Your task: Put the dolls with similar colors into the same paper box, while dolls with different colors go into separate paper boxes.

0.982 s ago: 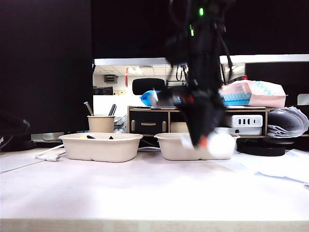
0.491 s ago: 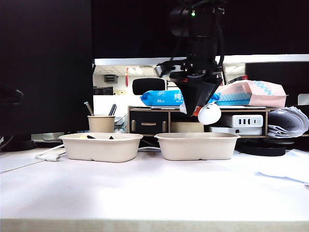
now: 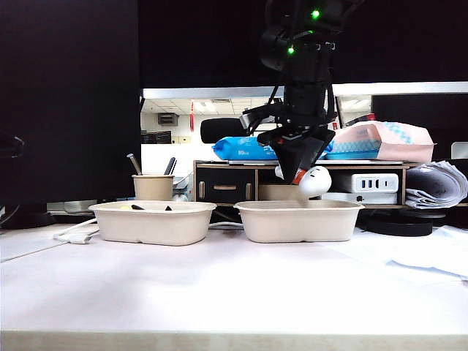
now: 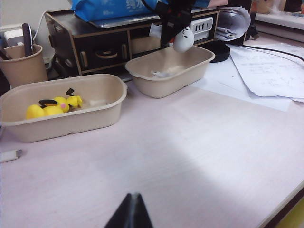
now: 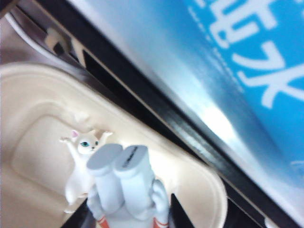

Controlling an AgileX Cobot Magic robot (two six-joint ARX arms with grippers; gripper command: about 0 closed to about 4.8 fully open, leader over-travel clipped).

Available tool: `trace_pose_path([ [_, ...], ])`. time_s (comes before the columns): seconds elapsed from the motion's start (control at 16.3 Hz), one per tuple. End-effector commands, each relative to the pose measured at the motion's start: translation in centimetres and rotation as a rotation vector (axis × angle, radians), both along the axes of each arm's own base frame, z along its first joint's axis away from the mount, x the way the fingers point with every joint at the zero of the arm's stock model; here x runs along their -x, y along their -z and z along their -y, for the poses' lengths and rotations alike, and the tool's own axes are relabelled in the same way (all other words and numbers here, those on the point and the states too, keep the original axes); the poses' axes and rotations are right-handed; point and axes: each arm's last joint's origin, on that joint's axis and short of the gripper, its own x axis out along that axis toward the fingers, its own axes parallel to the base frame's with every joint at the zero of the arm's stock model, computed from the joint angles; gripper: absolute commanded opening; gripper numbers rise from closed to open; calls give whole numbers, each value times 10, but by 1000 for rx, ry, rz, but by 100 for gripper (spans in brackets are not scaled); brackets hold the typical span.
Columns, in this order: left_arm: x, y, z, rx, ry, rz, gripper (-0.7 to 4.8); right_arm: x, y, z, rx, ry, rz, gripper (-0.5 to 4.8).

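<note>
Right hand (image 3: 298, 167) grips white round-headed doll (image 3: 314, 181) above right paper box (image 3: 298, 221), white cat doll (image 5: 81, 164) inside. Next: lower, release. Left hand (image 4: 130, 211) well above surface (image 4: 190, 156), clenched, empty.

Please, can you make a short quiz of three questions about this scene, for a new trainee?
1. True or false: the right gripper holds the white round-headed doll above the right paper box.
2. Which dolls lie in the left paper box? A) the yellow dolls B) white ones C) none
3. Fill in: the slim white cat doll lies inside the ____ paper box.

Key: 1 true. 2 A. 3 right. The left gripper is well above the table, far from both boxes, its tips together.
</note>
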Motion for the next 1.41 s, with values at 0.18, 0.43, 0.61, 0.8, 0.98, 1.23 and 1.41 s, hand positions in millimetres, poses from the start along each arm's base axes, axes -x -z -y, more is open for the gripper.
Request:
trace_pose_path([
  [0.18,-1,-1,-1,8,-8,9,-5,5,-1,1,7,16,-37,234],
  [0.43,-11,-1,-17,7,-196,10,-5,23,-32,5,-120,24,-70,-5],
  [0.61,-17,-3,-37,15,-402,28,-5,54,-92,10,-346,-36,19,-5],
  [0.8,-17,-8,-54,36,-568,88,-5,109,-142,24,-480,-85,191,-5],
  [0.98,-17,-7,-63,30,-669,86,-5,163,-159,40,-600,-93,338,-5],
  [1.23,-17,-7,-62,30,-650,84,-5,219,-164,72,-729,-105,521,-5],
  [1.41,-17,-7,-59,32,-622,83,-5,254,-160,96,-787,-77,594,-5],
])
